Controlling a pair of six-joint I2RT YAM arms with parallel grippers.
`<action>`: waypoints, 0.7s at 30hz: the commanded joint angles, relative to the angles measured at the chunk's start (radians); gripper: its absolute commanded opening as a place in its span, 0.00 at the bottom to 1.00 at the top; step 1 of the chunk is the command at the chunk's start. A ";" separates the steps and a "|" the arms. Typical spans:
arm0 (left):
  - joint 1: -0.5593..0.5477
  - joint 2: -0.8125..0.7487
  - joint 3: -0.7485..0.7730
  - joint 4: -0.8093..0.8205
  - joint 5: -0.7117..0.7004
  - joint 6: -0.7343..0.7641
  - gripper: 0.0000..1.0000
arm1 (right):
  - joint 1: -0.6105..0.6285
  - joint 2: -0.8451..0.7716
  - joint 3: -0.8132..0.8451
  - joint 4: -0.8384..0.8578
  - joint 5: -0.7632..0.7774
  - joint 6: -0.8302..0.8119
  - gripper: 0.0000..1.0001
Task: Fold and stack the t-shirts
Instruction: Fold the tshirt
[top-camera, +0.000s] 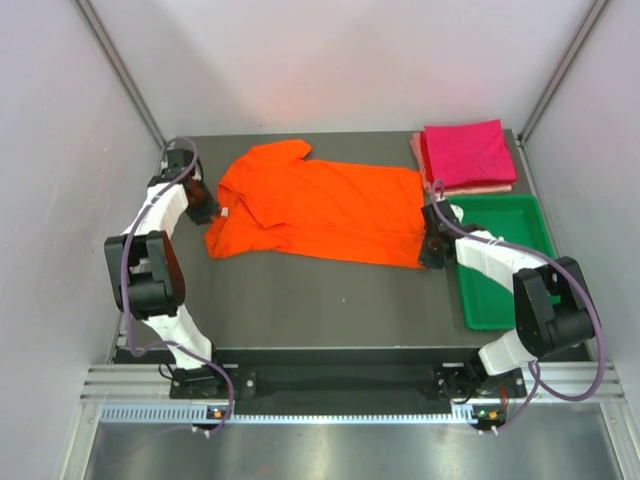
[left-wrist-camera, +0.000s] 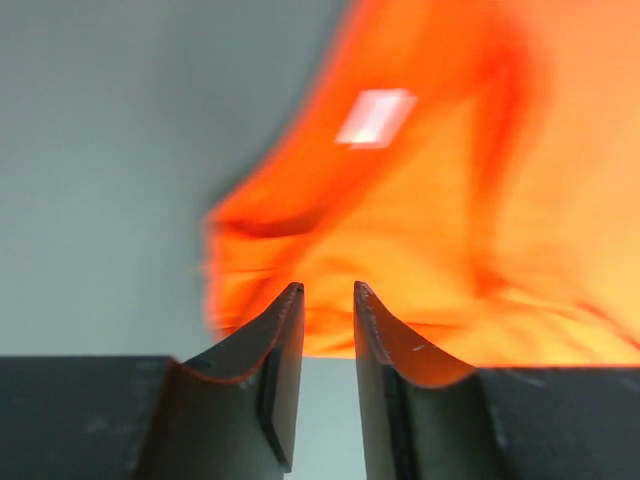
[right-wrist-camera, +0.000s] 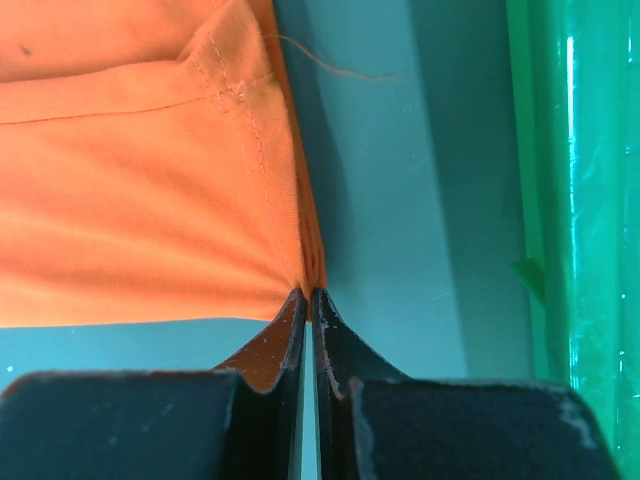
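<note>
I see the left arm (top-camera: 150, 265) and right arm (top-camera: 542, 300) built alike, with white shells between chunky black joints. A mauve cable (top-camera: 124, 285) loops along each. On the wrist views the left fingers (left-wrist-camera: 275, 360) and right fingers (right-wrist-camera: 345, 350) are matte black, curved and tapering, with edges flecked by pale scuffs.
</note>
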 joint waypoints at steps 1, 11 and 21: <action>-0.050 0.034 0.102 0.073 0.210 -0.024 0.32 | 0.006 -0.042 -0.003 -0.005 0.023 -0.015 0.00; -0.113 0.228 0.232 0.173 0.250 -0.136 0.38 | 0.007 -0.039 -0.004 0.007 0.014 -0.017 0.00; -0.113 0.307 0.271 0.226 0.179 -0.147 0.44 | 0.009 -0.042 -0.010 0.021 0.009 -0.028 0.00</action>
